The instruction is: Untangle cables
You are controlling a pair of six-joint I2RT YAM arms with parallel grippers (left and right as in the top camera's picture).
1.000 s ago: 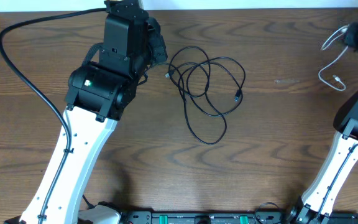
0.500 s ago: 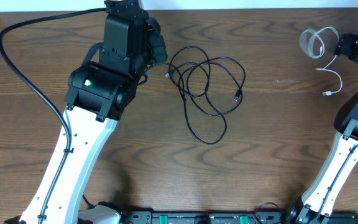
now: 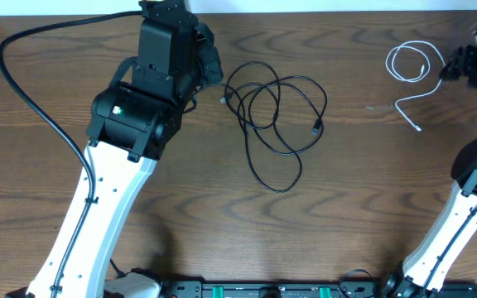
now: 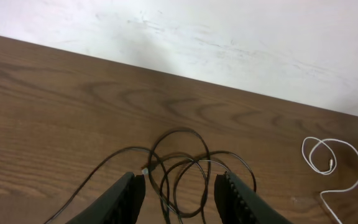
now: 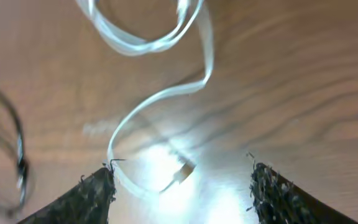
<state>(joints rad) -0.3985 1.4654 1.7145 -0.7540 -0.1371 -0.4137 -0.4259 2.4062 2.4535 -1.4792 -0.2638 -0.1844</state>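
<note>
Black cable [image 3: 276, 124]: lies in several overlapping loops around the middle of the surface [image 3: 180, 207]. Its black plug [image 3: 316, 128] sits on the right side of the pile. The other end points up-left, near the left arm [image 3: 131, 108].

White cable [image 3: 407, 64]: far right of the surface, well apart from the black one. It forms one small loop, then a tail curving down-left to the white plug [image 3: 418, 128]. The two cords do not touch anywhere visible.

Left pincer [image 4: 180, 186]: fingers apart, nothing clamped. In its wrist view the black loops lie on the wood just ahead of the fingertips.

Right pincer [image 5: 180, 177]: fingers wide apart, nothing clamped. The wrist view is blurred, but the white cord shows on the surface under the gap, with the plug between the two fingers. From overhead this pincer sits at the right edge, just beside the white loop. Whether it touches the cord cannot be told.
</note>
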